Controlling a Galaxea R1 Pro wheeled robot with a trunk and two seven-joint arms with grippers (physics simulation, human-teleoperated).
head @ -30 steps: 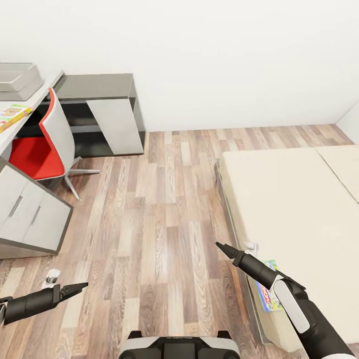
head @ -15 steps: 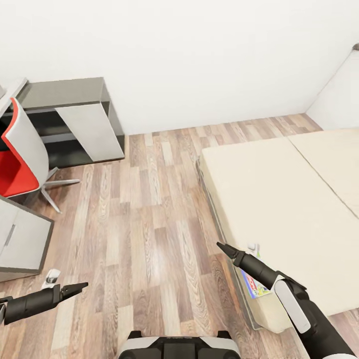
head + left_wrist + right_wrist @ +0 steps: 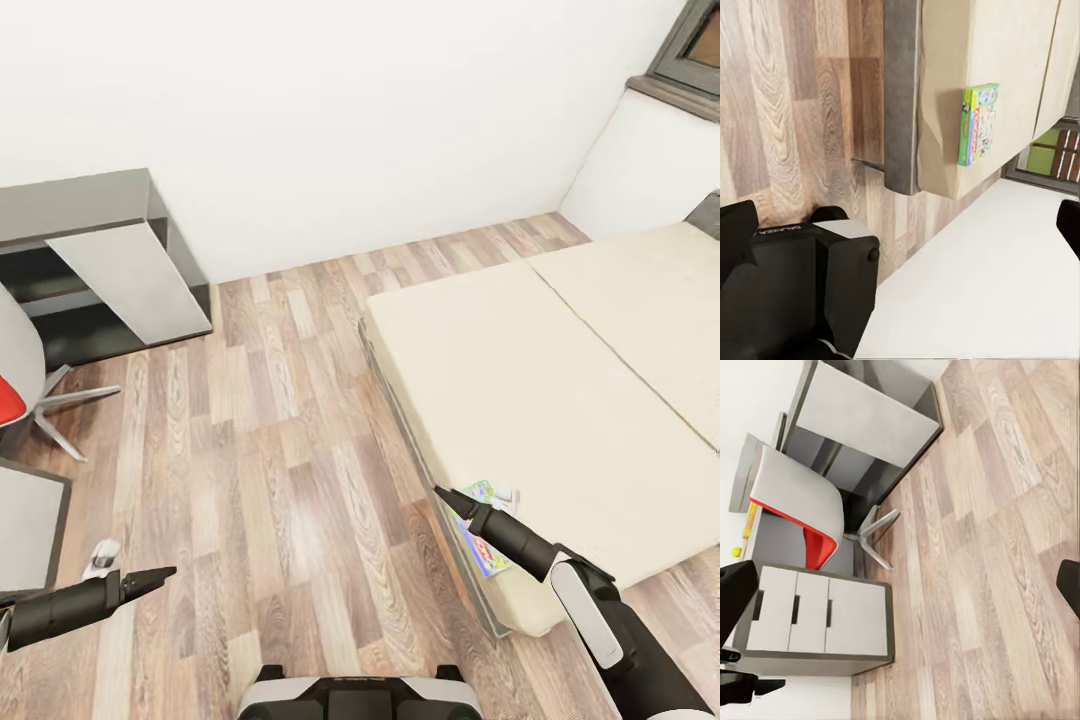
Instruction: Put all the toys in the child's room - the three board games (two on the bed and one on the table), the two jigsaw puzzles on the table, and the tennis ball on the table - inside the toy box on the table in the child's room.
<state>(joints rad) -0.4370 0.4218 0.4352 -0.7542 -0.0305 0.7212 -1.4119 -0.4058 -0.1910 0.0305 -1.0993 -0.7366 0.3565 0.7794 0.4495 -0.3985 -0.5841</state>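
Observation:
A green-edged board game (image 3: 483, 545) lies flat on the near corner of the bed (image 3: 560, 400), partly behind my right gripper (image 3: 440, 492), which hangs open above the bed's edge. The left wrist view also has this board game (image 3: 979, 124) on the beige mattress. My left gripper (image 3: 170, 572) is open and empty over the wood floor, far from the bed. The table (image 3: 810, 615) with its white drawers stands by the red chair (image 3: 795, 521) in the right wrist view. The toy box and tennis ball are at the left edge of the right wrist view.
A low dark-grey-topped cabinet (image 3: 100, 260) stands against the white wall at the left. A corner of the drawer unit (image 3: 25, 520) juts in at the left edge. A window (image 3: 690, 45) is at the upper right. Wood floor (image 3: 280, 450) lies between cabinet and bed.
The whole head view has swung to the right: the table top, the toy box and most of the red chair have left the picture, and more of the bed shows. Both arms keep their pose.

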